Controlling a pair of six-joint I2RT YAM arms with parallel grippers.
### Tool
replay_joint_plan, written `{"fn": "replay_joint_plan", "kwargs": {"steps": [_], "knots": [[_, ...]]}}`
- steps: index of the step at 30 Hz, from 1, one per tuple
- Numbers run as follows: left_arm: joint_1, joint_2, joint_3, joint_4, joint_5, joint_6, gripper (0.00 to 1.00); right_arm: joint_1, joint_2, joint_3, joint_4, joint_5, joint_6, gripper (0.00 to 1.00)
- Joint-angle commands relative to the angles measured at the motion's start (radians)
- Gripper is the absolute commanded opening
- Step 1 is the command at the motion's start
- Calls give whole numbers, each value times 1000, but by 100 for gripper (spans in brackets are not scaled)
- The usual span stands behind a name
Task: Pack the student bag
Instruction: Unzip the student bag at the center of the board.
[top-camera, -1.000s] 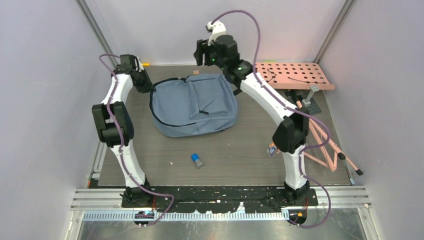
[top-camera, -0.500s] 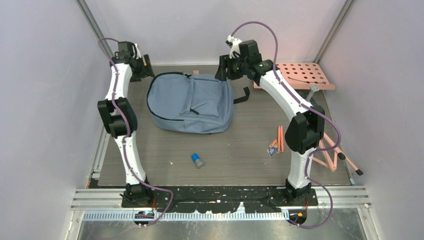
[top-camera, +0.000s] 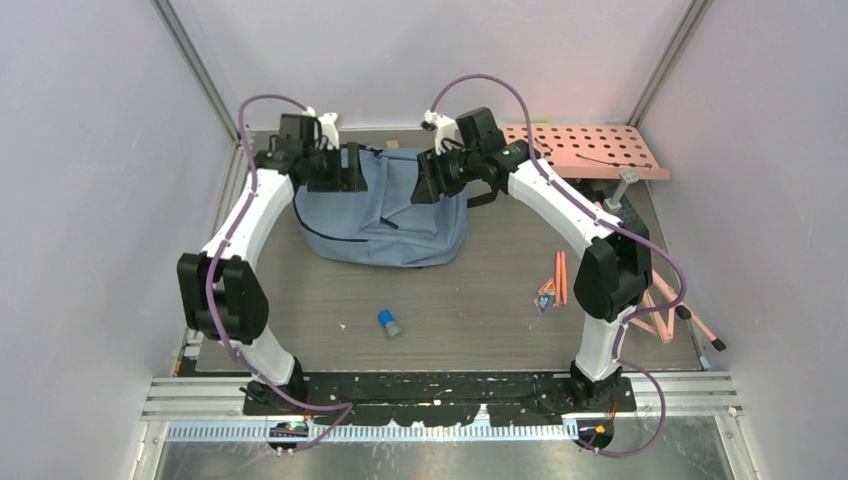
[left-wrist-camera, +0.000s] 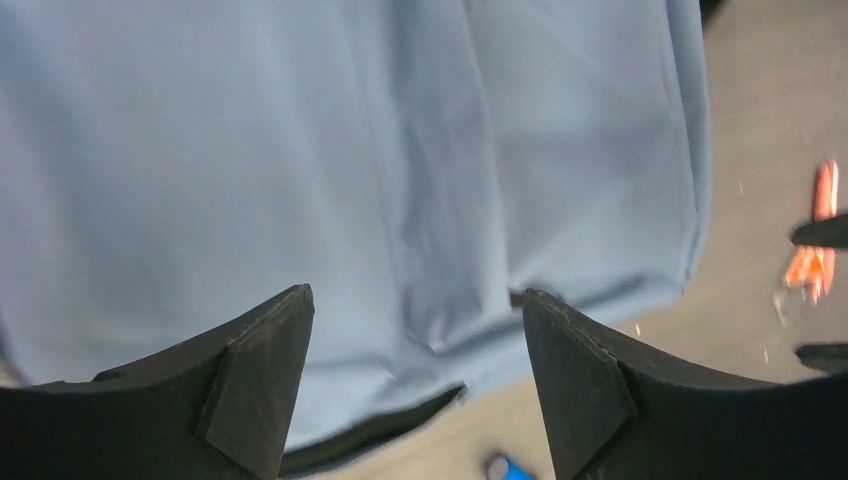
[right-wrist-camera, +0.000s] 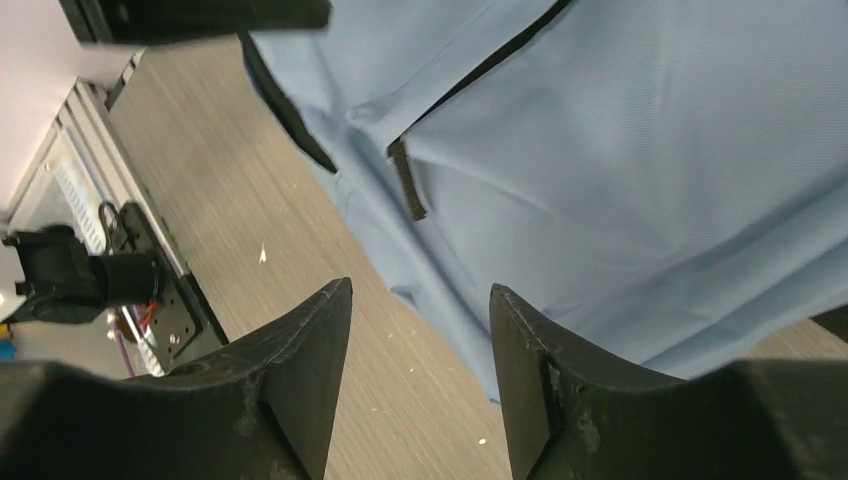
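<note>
Observe large grey-blue soft fabric backpack (top-camera: 385, 215) lying on table (top-camera: 480, 290). Your left gripper (left-wrist-camera: 415, 293): jaws spread wide, empty, over fabric. Right gripper (right-wrist-camera: 420, 286): jaws parted (nothing gripped), near black zipper pull (right-wrist-camera: 407, 180).

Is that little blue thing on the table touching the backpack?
Apart. The top view shows bare table between the small blue object and the backpack.

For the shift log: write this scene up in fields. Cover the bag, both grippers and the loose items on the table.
bag: large grey-blue fabric backpack, lying flat at the far middle of the grey-brown wood-grain table
left gripper: open, empty, above the backpack's far left part
right gripper: open, empty, above its far right part
loose items: small blue cylinder on the near side of the backpack; orange sticks to its right
</note>
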Motion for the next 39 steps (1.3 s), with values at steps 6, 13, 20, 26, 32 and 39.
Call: {"fn": "replay_joint_plan", "kwargs": {"steps": [6,13,20,26,32,39], "knots": [[-138,-147,-315,114,95,8,77,123,-47,-86,141,79,-61,58],[-167,-181,-392,201,-104,52,76,160,5,-90,169,127,-80,62],[-167,-150,-379,258,-75,56,64,179,43,-77,190,168,-90,62],[-167,-122,-378,272,-15,72,56,190,112,-26,168,194,-120,62],[-167,-116,-391,277,-1,73,36,206,159,7,170,242,-129,60],[-167,-113,-411,279,-9,62,21,213,196,17,176,294,-126,55]]}}
